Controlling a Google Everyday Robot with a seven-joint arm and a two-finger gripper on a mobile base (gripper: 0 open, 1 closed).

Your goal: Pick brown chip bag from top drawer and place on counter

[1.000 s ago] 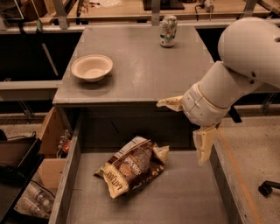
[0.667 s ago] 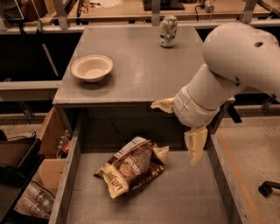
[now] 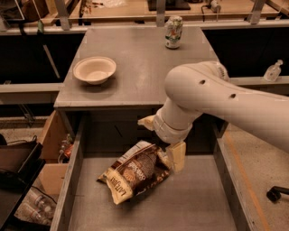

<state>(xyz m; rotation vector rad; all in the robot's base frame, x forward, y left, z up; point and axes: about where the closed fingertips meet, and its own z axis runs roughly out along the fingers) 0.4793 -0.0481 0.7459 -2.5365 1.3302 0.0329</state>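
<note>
The brown chip bag [image 3: 135,172] lies crumpled on the floor of the open top drawer [image 3: 198,203], left of its middle. My gripper [image 3: 161,139] hangs from the white arm over the drawer's back part, just above the bag's upper right end. Its two cream fingers [image 3: 176,156] are spread apart, one near the counter's front edge and one beside the bag. It holds nothing. The grey counter [image 3: 140,67] stands right behind the drawer.
A cream bowl [image 3: 95,69] sits on the counter's left side and a green-and-white can [image 3: 173,31] at its far edge. A tan workbench [image 3: 135,9] runs along the back. Boxes and clutter [image 3: 49,149] lie left of the drawer.
The arm has swung left and down over the drawer, bringing the open gripper from the drawer's right side to the bag's right end. The bag has not moved.
</note>
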